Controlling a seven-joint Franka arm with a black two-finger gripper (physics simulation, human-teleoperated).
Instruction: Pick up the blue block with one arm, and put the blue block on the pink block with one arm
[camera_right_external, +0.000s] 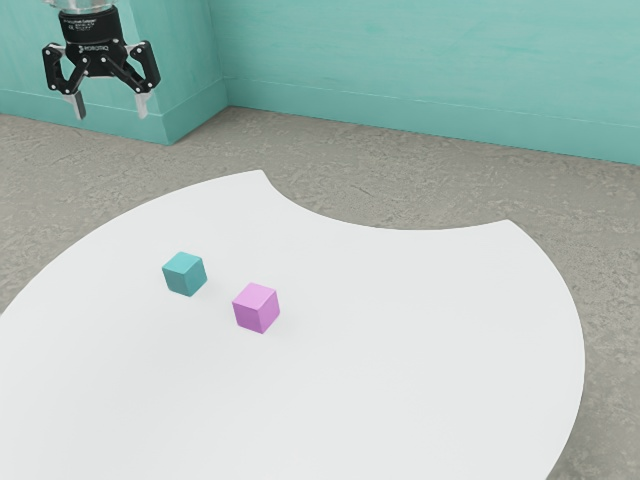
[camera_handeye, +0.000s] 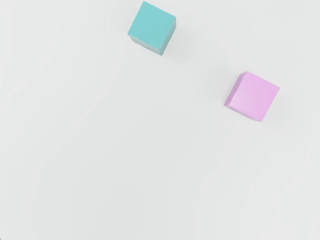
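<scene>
Presently, entries from the hand outward.

Gripper (camera_right_external: 110, 106): high at the exterior view's upper left, well above the table (camera_right_external: 400, 390) and well apart from both blocks. Fingers spread wide and pointing down; nothing between them, nothing held.

Arm pose: wrist end upright above the gripper, hand facing down at the table. Judged a raised ready pose, off to one side of the blocks. Going by the wrist view, neither block straight under the hand.

Blue block (camera_right_external: 185, 273) (camera_handeye: 151, 27): flat on the table, the nearer of the two to the gripper. Near the pink block, a bare gap between, not touching.

Pink block (camera_right_external: 256, 307) (camera_handeye: 252, 96): flat on the table, toward the exterior view's right of the blue block and a little nearer that camera. Top face bare.

Table: white, rounded edge, curved cut-out on the far side.

Surroundings: grey floor (camera_right_external: 420, 190), teal wall (camera_right_external: 420, 50).

Progress, as judged: nothing done yet. Left to do: travel over the blue block, descent, squaring of fingers to its sides, closing, lift, carry above the pink block, level set-down, release.
</scene>
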